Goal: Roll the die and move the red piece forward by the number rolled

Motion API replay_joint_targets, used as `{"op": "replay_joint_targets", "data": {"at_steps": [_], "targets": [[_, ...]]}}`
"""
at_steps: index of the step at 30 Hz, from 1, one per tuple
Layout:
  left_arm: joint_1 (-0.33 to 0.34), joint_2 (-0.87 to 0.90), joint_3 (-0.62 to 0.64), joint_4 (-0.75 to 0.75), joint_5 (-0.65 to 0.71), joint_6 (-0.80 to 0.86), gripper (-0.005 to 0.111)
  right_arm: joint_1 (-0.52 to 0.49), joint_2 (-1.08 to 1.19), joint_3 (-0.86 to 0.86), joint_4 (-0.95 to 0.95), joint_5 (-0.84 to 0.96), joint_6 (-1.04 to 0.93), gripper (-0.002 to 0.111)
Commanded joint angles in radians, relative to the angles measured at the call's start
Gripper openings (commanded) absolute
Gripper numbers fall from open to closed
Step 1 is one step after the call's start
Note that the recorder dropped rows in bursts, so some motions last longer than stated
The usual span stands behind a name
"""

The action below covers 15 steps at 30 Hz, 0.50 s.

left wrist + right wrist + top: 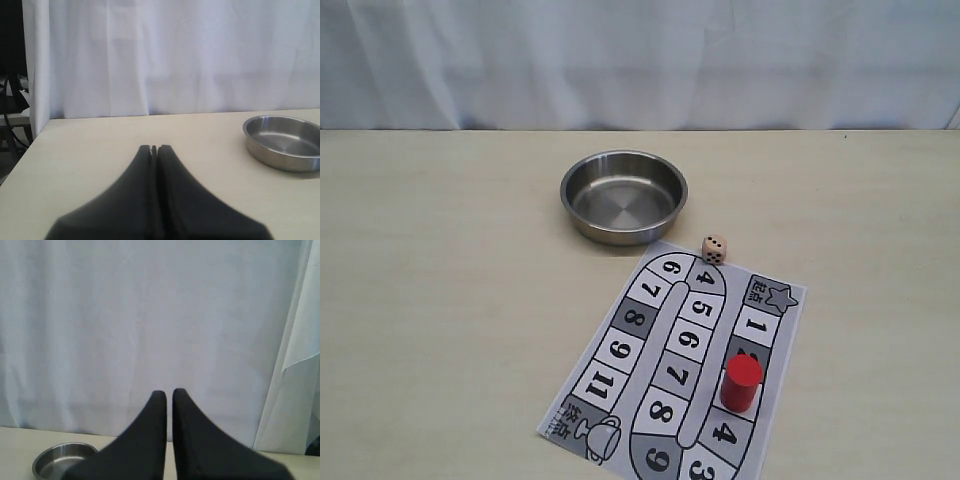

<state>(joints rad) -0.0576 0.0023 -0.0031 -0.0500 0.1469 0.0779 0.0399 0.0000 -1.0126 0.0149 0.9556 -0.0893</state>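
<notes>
The printed game board (620, 352) lies nearest, a paper sheet flat on the pale surface (440, 300), turned at a slant, with its near edge running out of the exterior view. A winding track of grey and white numbered squares covers it, with a star square at the far right corner and a cup drawing at the near left corner.

The red piece (741, 382) stands upright on the board's right-hand column, between the squares marked 1 and 4. It hides most of the dark square behind its top, and the number under it cannot be read.

The die (714, 249) rests on the surface at the board's far edge, beside the top square marked 4. It sits between the board and the steel dish (623, 205), close to the dish and touching the board. The dish is round and shallow. A white curtain (640, 60) hangs behind the surface.

The left pincer (154, 148) has its dark tips pressed together with nothing between them, raised above bare surface with the dish off to one side. The right pincer (169, 392) is also closed, only a thin slit showing between its tips, and it grips nothing.
</notes>
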Motion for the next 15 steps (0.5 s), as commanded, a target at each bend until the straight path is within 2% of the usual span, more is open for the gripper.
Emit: {"op": "replay_joint_targets", "data": {"at_steps": [1, 9, 15], "targets": [[-0.002, -0.002, 0.003, -0.005, -0.004, -0.005, 0.0, -0.003, 0.0, 0.09, -0.007, -0.114, -0.01, 0.004], [-0.002, -0.002, 0.003, -0.005, -0.004, -0.005, 0.0, -0.003, 0.0, 0.477, -0.007, -0.456, -0.01, 0.004], [-0.002, -0.002, 0.003, -0.005, -0.004, -0.005, 0.0, -0.003, 0.0, 0.671, -0.007, -0.706, -0.01, 0.004]]}}
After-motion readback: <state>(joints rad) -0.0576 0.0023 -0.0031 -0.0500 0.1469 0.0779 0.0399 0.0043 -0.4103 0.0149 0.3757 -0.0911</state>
